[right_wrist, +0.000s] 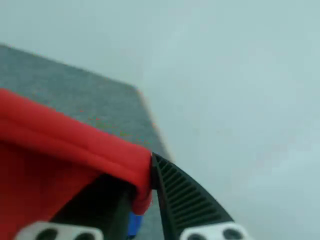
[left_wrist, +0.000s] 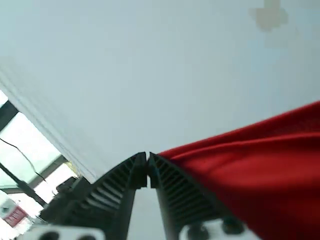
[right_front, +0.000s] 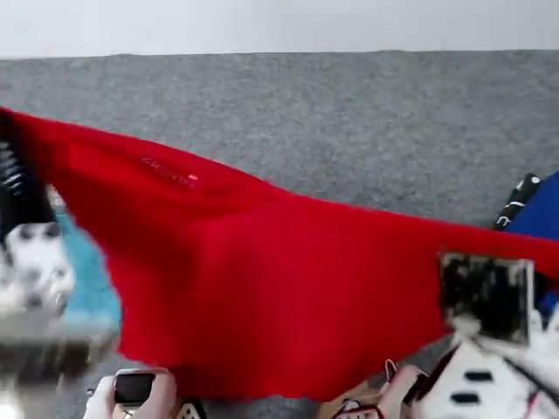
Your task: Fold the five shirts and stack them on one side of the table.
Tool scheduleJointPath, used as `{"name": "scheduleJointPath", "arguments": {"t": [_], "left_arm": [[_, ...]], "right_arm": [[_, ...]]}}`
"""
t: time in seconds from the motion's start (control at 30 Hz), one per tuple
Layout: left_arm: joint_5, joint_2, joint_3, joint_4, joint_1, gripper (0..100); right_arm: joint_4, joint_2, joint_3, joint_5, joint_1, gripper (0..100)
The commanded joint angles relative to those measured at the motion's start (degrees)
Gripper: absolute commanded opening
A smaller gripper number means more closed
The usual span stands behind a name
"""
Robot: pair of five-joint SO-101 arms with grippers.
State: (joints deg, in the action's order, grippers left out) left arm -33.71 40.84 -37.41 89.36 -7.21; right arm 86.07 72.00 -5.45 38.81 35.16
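A red shirt (right_front: 262,288) hangs spread in the air above the grey table (right_front: 349,122), stretched from the far left to the right edge of the high view. In the left wrist view my left gripper (left_wrist: 147,167) is shut on one corner of the red shirt (left_wrist: 260,170). In the right wrist view my right gripper (right_wrist: 151,175) is shut on the folded hem of the red shirt (right_wrist: 65,145). The left arm (right_front: 31,253) stands at the left side of the table, the right arm (right_front: 485,301) at the right.
A teal shirt (right_front: 87,284) lies on the table at the left, partly behind the red one. A blue shirt (right_front: 537,209) and a black garment with white stripes (right_front: 517,201) lie at the right edge. The far half of the table is bare grey cloth.
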Motion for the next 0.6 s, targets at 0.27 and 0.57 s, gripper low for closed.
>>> {"name": "scheduleJointPath", "arguments": {"t": [0.27,0.57], "left_arm": [[0.4,-1.3,43.7,-22.9,-0.4,0],[-4.5,-12.7,58.9,-49.1,0.1,0]], "right_arm": [[-21.1,-4.9,-28.8,0.5,-9.0,1.2],[-43.2,-22.3,-34.9,0.4,-12.3,1.2]]}}
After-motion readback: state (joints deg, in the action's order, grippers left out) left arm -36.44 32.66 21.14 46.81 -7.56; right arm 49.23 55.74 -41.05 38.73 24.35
